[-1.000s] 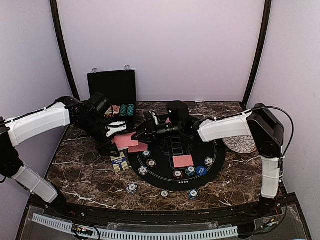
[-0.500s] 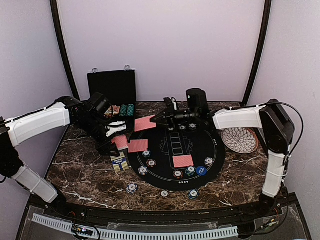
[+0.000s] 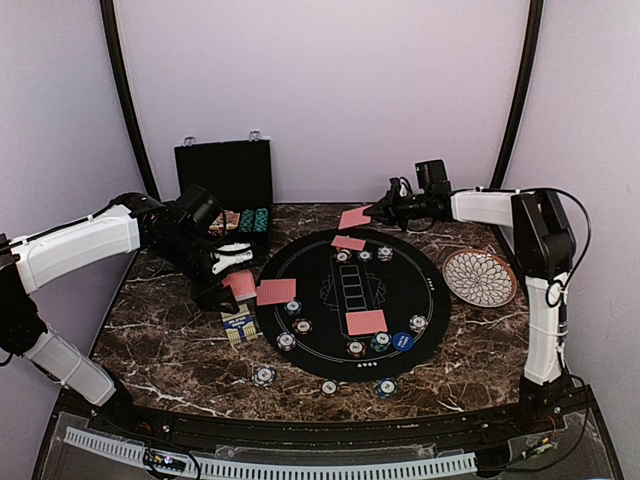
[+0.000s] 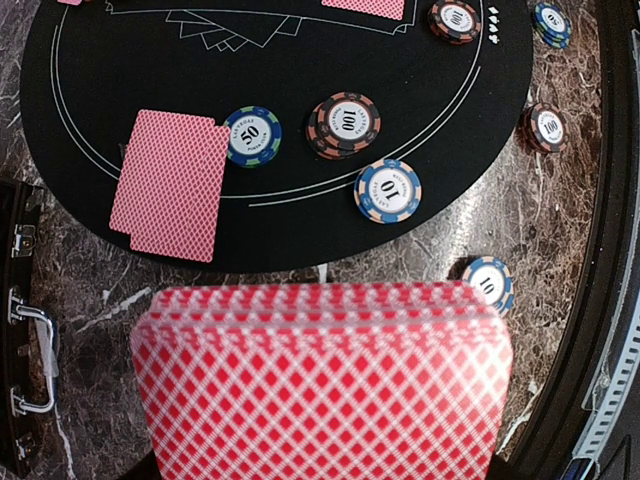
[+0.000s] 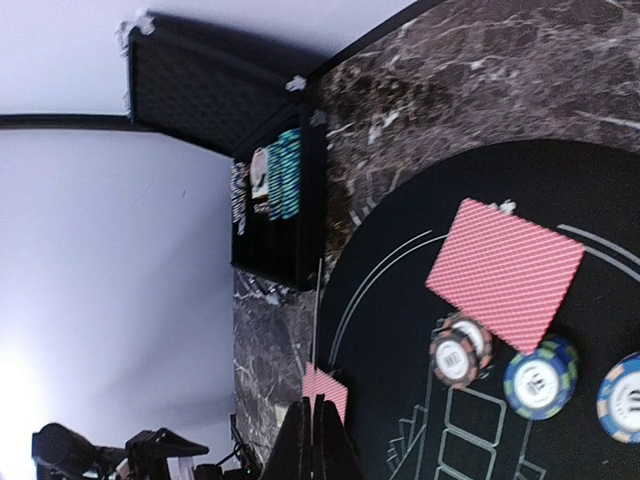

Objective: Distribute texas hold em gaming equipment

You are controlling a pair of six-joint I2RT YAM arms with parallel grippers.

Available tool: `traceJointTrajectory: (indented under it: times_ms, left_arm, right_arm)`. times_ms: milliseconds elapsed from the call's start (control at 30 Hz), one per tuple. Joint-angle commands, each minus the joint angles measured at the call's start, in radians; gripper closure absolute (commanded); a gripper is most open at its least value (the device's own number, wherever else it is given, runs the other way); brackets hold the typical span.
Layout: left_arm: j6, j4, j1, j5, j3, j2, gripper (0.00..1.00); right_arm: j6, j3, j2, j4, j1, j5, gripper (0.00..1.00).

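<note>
Right gripper [image 3: 376, 212], clamped on one red-backed card [image 3: 354, 217], holds it between the tabletop's [image 3: 180, 340] far edge and the black mat's [image 3: 300, 255] far rim, long axis along that edge, while left gripper [image 3: 226, 274] clasps the deck [image 4: 320, 385].

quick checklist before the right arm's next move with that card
1. Right gripper shut on held card: ok.
2. Held card shows its red back upward: ok.
3. Bare mat free beside far card: ok.
4. Held card's height over the mat: cannot tell.
5. Left gripper shut on deck: ok.
6. Left gripper apart from the right one, at the mat's left edge: ok.
</note>
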Motion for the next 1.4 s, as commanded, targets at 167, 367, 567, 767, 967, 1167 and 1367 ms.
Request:
traceJointTrajectory:
  times_ms: [167,367,567,767,967,1167,1367]
  left_arm:
    - [0.012,-0.013,0.001,0.016,-0.002,-0.018,1.0]
    - [0.014,-0.012,0.0,0.017,-0.007,-0.018,1.0]
    - [0.015,-0.009,0.0,0.016,-0.014,-0.026,1.0]
    - [0.012,-0.011,0.0,0.016,-0.012,-0.031,1.0]
    - [0.01,-0.015,0.0,0.016,-0.011,-0.041,1.0]
    - [0.008,-0.015,0.0,0.02,-0.011,-0.049,1.0]
    - [0.005,-0.006,0.0,0.024,-0.008,-0.046,1.0]
  right_arm:
    - [-0.072,0.198,0.185,-0.159,-0.014,0.049,1.0]
    - [-0.063,0.218,0.23,-0.165,-0.012,0.054,1.0]
    - [-0.117,0.232,0.221,-0.234,-0.005,0.095,0.72]
    - [-0.172,0.222,0.155,-0.307,-0.002,0.163,0.58]
    - [-0.226,0.198,0.063,-0.374,0.017,0.258,0.51]
    - [-0.247,0.103,-0.068,-0.4,0.063,0.343,0.48]
    - [-0.185,-0.112,-0.244,-0.243,0.157,0.298,0.37]
